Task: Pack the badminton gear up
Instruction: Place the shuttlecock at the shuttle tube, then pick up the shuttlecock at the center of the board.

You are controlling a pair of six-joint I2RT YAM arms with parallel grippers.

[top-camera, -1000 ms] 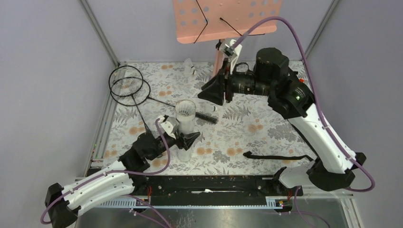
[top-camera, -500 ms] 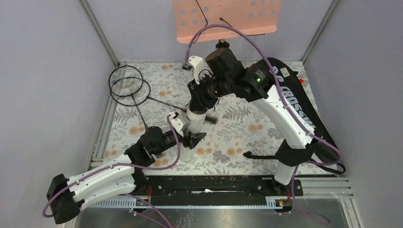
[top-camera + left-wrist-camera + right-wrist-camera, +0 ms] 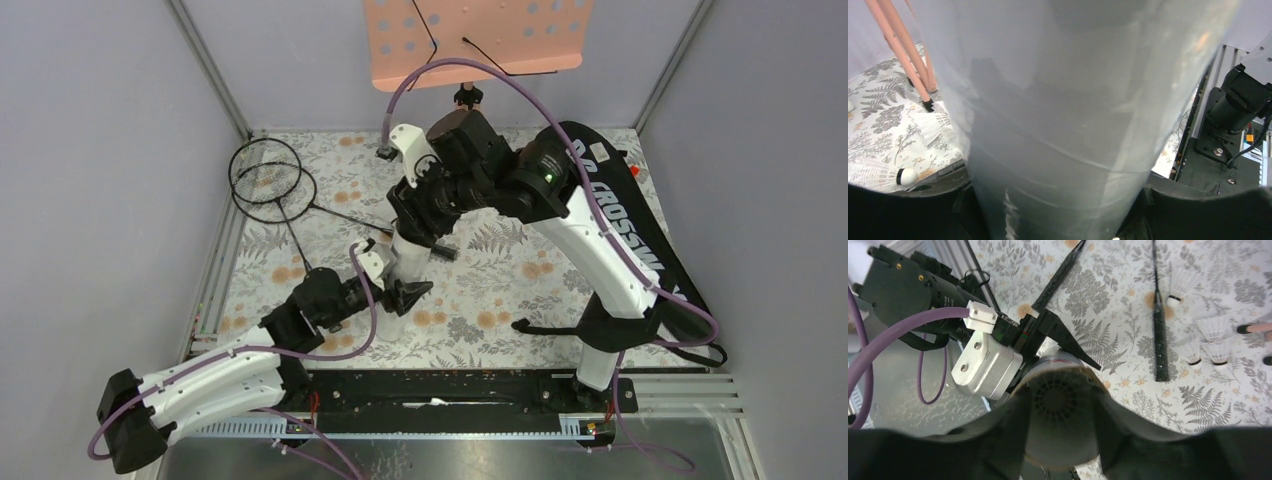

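Note:
The long white tube (image 3: 405,255) stands upright on the table. My left gripper (image 3: 396,293) is shut on its lower part, and the tube fills the left wrist view (image 3: 1063,125). My right gripper (image 3: 413,222) is over the tube's top with a finger on each side of the mouth (image 3: 1063,425). A shuttlecock sits inside the tube. Two black rackets (image 3: 268,180) lie at the back left. Loose shuttlecocks (image 3: 1213,327) lie by a racket handle (image 3: 1159,340). The black CROSSWAY bag (image 3: 620,215) lies at the right.
The pink music stand (image 3: 470,40) stands at the back centre, and its legs (image 3: 903,50) reach the floral table. The bag's strap (image 3: 580,328) trails across the front right.
My right arm turned and moved down onto the tube's top, uncovering the bag. In the last half second it barely shifted. My left gripper kept hold of the tube.

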